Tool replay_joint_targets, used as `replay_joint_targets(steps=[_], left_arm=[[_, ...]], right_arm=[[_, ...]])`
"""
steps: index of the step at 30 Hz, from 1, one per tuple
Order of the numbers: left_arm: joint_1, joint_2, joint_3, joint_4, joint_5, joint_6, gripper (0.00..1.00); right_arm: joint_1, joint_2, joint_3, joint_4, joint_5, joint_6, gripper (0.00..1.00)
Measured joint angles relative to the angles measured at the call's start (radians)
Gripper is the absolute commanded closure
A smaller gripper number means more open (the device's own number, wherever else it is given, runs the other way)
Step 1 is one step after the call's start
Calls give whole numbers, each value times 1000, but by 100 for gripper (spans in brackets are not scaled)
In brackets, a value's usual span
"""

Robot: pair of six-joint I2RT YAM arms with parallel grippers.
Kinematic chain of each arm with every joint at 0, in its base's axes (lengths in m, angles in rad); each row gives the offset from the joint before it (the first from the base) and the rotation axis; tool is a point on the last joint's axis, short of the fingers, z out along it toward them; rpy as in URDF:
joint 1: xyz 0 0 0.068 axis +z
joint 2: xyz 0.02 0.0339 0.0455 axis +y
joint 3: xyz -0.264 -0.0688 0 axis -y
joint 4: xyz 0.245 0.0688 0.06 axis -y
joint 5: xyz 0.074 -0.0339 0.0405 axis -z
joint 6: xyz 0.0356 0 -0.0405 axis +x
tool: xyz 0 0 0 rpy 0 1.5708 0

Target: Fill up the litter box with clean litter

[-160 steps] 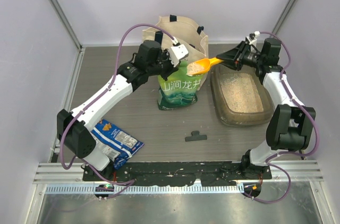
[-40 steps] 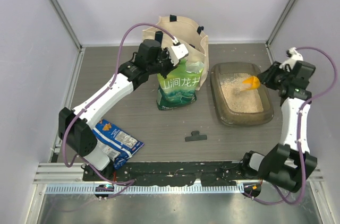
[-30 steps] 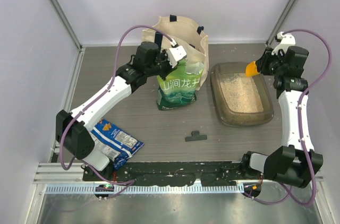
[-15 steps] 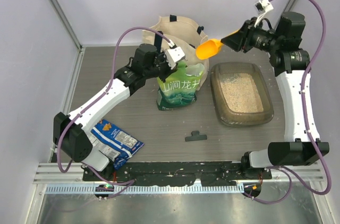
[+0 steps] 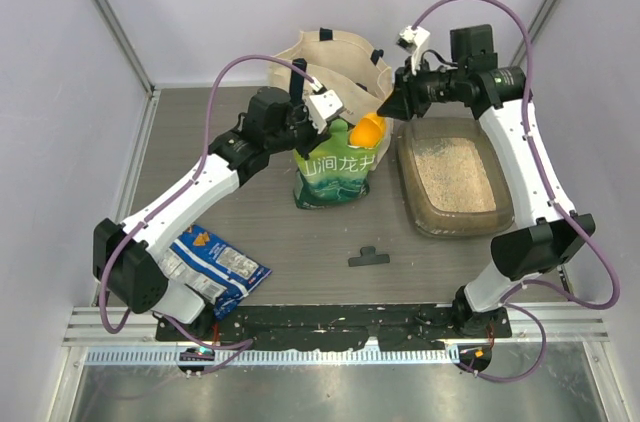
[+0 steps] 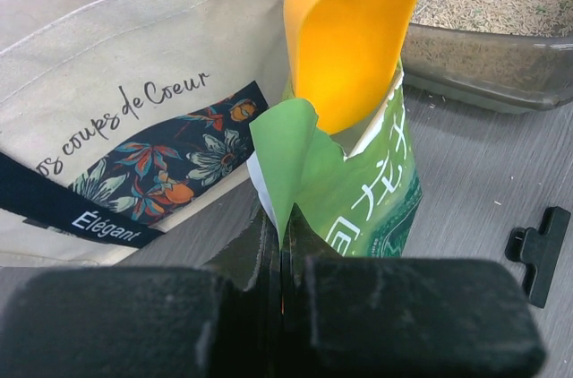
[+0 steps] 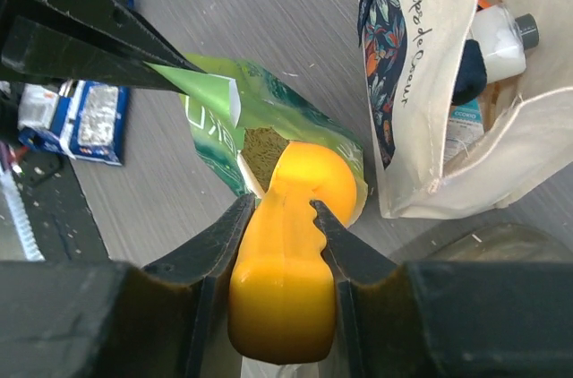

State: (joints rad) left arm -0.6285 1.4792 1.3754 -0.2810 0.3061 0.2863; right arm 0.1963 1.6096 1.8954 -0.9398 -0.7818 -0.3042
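Left arm: was extended toward the middle of the table.
Left claw: was pinched on the pouch flap.
Right arm: was bent leftward.
Right claw: was clamped on the scoop, dipped into the pouch.

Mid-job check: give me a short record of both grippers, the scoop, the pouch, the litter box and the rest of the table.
left gripper: shut on the torn top edge of the green pouch
right gripper: shut on the handle of the orange scoop
scoop bowl: dipped into the pouch mouth
litter box: right of the pouch, clean litter spread inside
tote bag: upright behind the pouch
elsewhere: blue snack bag by the left arm's base; black clip in front of the pouch
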Motion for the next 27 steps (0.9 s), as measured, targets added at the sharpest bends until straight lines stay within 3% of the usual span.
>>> replay_joint_targets(steps=[5, 9, 19, 27], left_arm=[[0, 0, 0, 0, -3, 0, 100], [0, 0, 0, 1, -13, -25, 100], [0, 0, 0, 3, -35, -109, 100], [0, 0, 0, 5, -38, -159, 100]], right_arm=[[71, 12, 26, -42, 90, -132, 99], [134, 4, -7, -2, 231, -146, 99], [279, -27, -183, 159, 612, 148, 99], [349, -37, -218, 207, 801, 302, 99]])
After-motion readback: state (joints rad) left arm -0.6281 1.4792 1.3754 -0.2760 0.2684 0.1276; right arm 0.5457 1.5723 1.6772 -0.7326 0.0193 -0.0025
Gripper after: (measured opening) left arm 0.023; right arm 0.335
